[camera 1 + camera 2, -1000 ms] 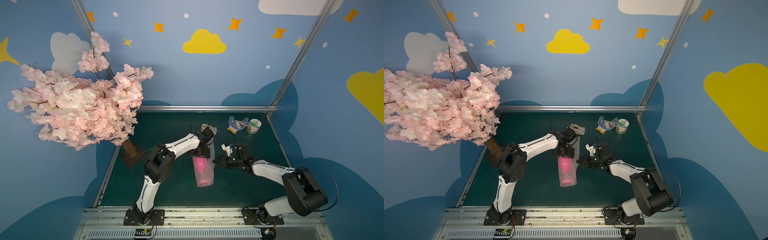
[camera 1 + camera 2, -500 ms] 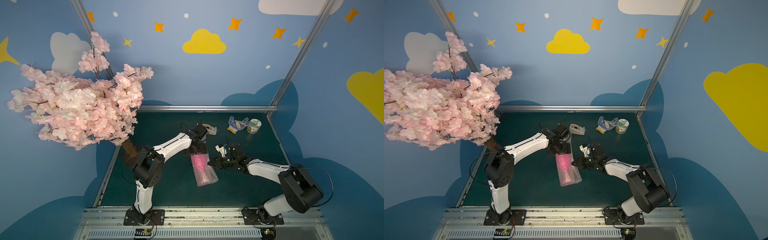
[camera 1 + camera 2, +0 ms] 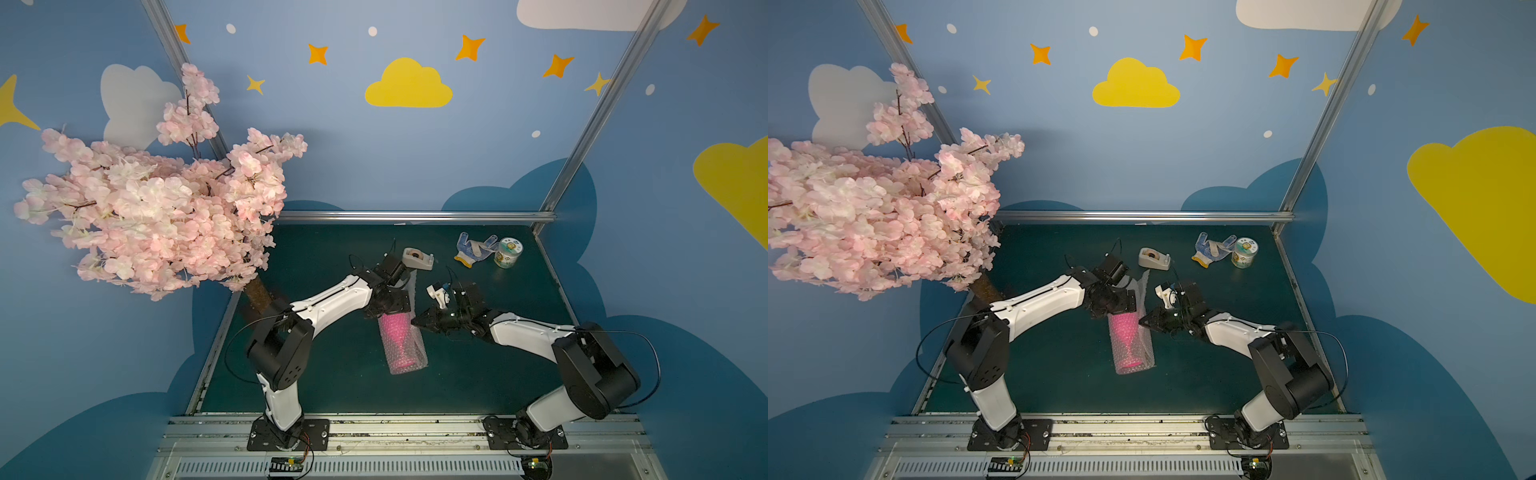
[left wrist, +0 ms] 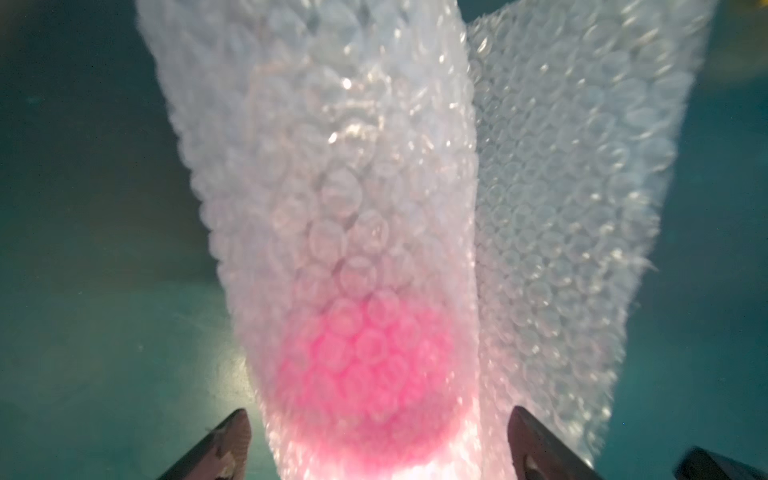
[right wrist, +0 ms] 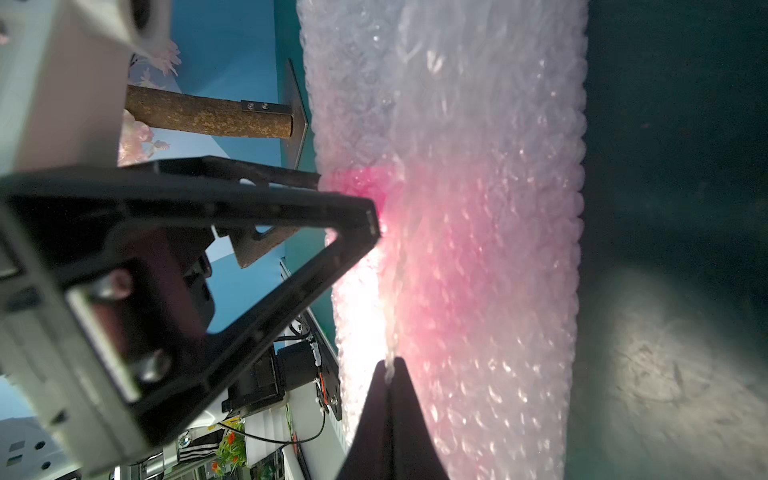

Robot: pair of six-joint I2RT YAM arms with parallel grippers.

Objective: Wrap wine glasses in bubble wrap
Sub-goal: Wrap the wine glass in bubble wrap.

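one pink goblet [image 3: 395, 334] — dim inside bubble wrap [image 3: 417, 353]

Between the matt black jaws of the left gripper [image 4: 377, 415], the bubble wrap [image 4: 332, 187] is clear, glossy plastic film studded with glinting air cells. The goblet [image 4: 365, 365] inside shows as opaque pink plastic. Under the jaws the surface [image 3: 332, 374] is dark green and matt. Beyond the jaws lie a knit cloth glove [image 3: 471, 249], a glossy printed can [image 3: 508, 252] and a smooth beige plastic tape dispenser [image 3: 417, 258].
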